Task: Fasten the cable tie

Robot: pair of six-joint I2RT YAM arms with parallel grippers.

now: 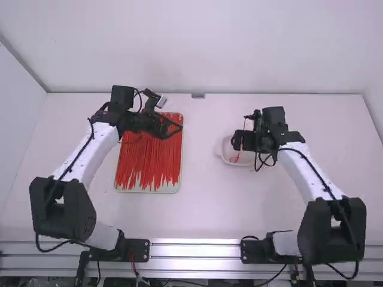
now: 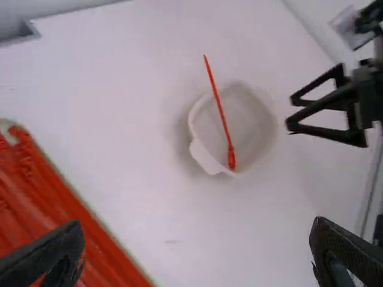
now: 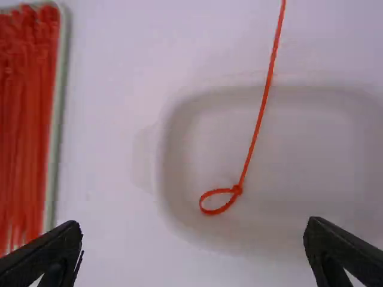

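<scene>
White dish (image 1: 221, 154) sits on bench (image 1: 269, 197), R of centre in high view; everything else is placed from it. Cable tie (image 3: 257, 125), red, lies in dish; 1 small closed loop at its head end rests on dish floor near 1 rim; long tail runs straight across dish & out past the opposite rim. Right tool (image 3: 191, 233) hangs above dish, over its far part in high view; its 2 fingers are spread wide, 1 on either side of dish in its own wrist view, not touching tie. Left tool (image 2: 194, 239) is well apart from dish, off to dish's L, above far end of tray (image 1: 149, 191); its 2 fingers are also spread wide. Tray is flat w/ pale rim, on bench L of dish, w/ a strip of bare bench between them; it's packed w/ loose ties (image 1: 148, 161), red, laid side by side lengthwise. In left wrist view, right tool's black fingers show just beside dish.
</scene>
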